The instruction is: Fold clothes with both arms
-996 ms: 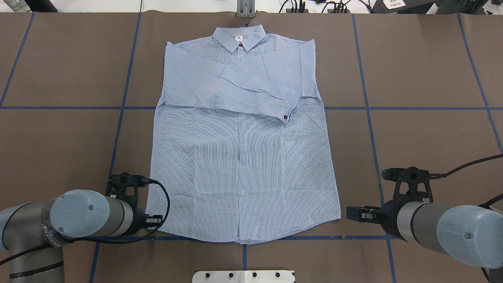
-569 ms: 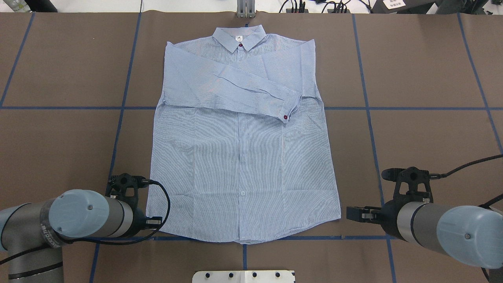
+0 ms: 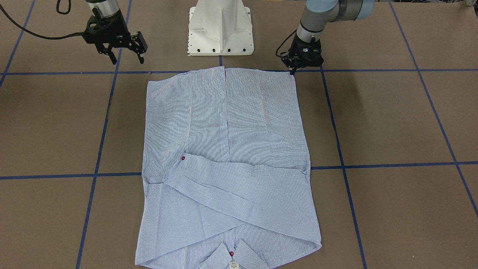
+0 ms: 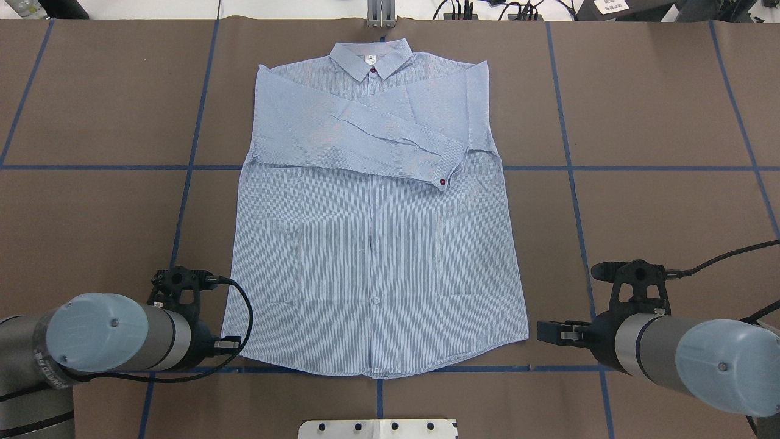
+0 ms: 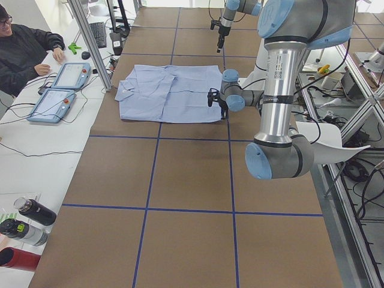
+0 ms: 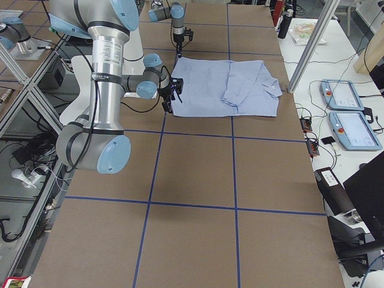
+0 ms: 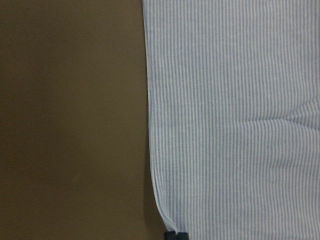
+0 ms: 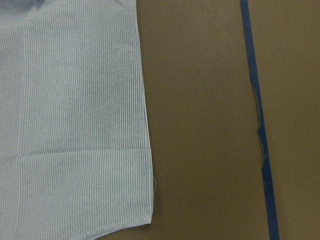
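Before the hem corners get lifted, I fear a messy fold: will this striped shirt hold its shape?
Probably floppy: the striped shirt lies thin and flat, creased. Its folded-over sleeve lies loose and may slide off.

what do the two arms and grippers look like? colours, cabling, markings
Both the left arm and right arm are silver-grey tubes with round light blue joint caps. Dark lettering runs along the tubes, too small to read. The left gripper and right gripper are black, with two slim jaws each. A black cable loops off the left wrist; another trails from the right.
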### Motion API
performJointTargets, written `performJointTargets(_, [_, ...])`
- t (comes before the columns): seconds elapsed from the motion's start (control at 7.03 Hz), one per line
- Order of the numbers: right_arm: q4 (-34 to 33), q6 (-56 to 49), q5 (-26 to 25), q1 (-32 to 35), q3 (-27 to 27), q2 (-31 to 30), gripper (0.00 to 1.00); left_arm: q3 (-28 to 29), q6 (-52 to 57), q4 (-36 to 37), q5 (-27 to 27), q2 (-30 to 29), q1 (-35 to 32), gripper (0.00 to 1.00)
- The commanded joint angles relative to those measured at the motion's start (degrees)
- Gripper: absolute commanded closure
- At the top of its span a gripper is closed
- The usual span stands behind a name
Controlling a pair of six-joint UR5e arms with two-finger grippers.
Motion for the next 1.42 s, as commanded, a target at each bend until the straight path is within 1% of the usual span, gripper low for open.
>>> performJointTargets(0.0, [0.2,0.2,-0.2,-0.2,-1.0,-0.2,0.0,-3.0,0.1,2.7,-1.3,0.5,0.0,1.0])
performJointTargets(0.14, [0.8,1.4,-0.2,-0.8,-1.7,-0.4,0.0,-3.2,0.0,2.6,-1.3,0.2,0.0,1.0])
performJointTargets(0.28, [0.8,4.5,-2.2,-2.6,-1.8,-0.2,0.02,-3.1,0.0,2.6,-1.3,0.2,0.1,1.0])
performJointTargets(0.43, [0.8,6.9,-6.1,-5.4,-2.0,0.2,0.08,-2.9,0.0,2.5,-1.2,0.2,0.4,1.0])
performJointTargets(0.57, [0.9,8.1,-8.1,-6.9,-3.1,0.7,0.32,-3.1,-0.1,2.5,-1.0,0.2,0.6,1.0])
performJointTargets(0.71, [1.3,8.2,-10.1,-7.7,-5.3,2.5,0.47,-3.3,-0.2,2.5,-0.9,0.1,0.6,1.0])
performJointTargets(1.0, [8.0,9.6,-12.8,-9.0,-9.8,3.3,0.52,-3.2,-0.2,2.6,-0.7,0.1,0.6,1.0])
performJointTargets(1.28, [8.2,9.6,-14.3,-9.6,-10.4,3.5,0.59,-3.2,-0.2,2.6,-0.7,0.1,0.7,1.0])
